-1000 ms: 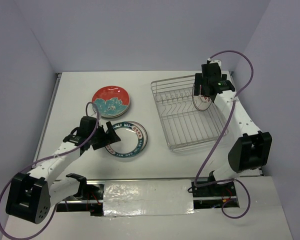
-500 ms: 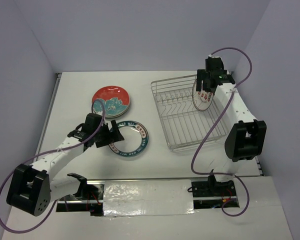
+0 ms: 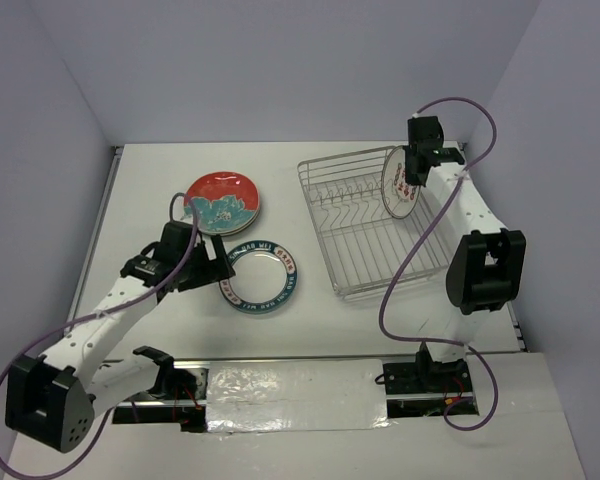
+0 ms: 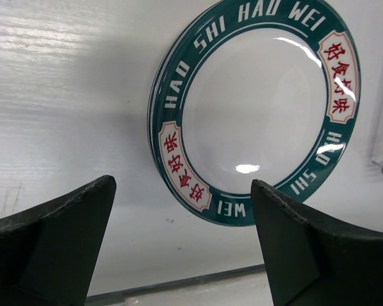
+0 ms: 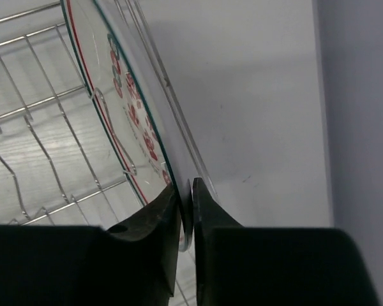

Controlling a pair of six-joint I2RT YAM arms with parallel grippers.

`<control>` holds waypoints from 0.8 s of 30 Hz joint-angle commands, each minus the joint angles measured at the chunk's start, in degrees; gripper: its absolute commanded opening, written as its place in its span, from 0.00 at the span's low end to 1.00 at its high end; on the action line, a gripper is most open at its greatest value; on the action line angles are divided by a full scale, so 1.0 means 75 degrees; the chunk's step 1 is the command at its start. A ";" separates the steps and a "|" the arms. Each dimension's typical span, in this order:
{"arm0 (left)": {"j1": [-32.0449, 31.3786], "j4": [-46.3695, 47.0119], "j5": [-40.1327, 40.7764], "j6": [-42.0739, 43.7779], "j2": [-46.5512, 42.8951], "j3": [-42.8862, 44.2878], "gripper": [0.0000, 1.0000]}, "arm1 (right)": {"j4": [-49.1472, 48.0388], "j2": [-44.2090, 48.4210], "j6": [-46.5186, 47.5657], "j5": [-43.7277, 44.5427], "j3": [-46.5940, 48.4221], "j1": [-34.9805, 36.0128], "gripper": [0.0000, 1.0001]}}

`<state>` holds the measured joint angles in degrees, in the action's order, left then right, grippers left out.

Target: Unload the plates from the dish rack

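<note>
The white table (image 3: 145,175) fills the floor of a booth with pale lilac walls on the left, the back and the right. Its left edge is a bare strip. A clear lane runs between the plates on the left and the rack on the right.

One wire rack (image 3: 375,250) sits on the right half, close to the table's right edge. Its row of prongs is bare but for one plate at the right end.

Three plates show plainly. A red one (image 3: 223,198) lies flat left of centre, far side; a pale rim peeks from under it, and whether that is a further plate I cannot tell. A teal-rimmed one (image 3: 260,275) lies flat just nearer than it, apart from the rack. A white one with red marks (image 3: 401,188) stands on edge in the rack's far right corner.

The right gripper (image 3: 412,172) is pinched tight on the upper rim of that white plate, fingers (image 5: 159,220) closed either side. The left gripper (image 3: 208,268) hangs low at the teal plate's left rim, spread wide and holding nothing, fingers (image 4: 57,236) apart.
</note>
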<state>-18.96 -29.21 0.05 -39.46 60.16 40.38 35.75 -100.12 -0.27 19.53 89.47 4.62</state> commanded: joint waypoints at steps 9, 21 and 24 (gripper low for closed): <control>-0.0027 -0.1179 0.0050 0.0996 -0.2031 0.1400 1.00 | -0.0560 0.2107 0.0341 0.2059 -0.0117 0.0848 0.00; -0.0027 0.1056 -0.2172 0.1348 -0.3613 0.1087 0.99 | -0.0041 0.4639 -0.0689 -0.1717 -0.0898 0.2688 0.00; -0.0027 0.2146 -0.3310 0.1254 -0.3919 0.0769 1.00 | -0.0827 0.5426 -0.1158 -0.4577 -0.2106 0.2700 0.00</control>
<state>-19.00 -25.41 -13.58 -31.22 32.75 47.64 36.21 -63.09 -3.55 10.83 79.02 24.73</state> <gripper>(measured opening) 0.995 0.079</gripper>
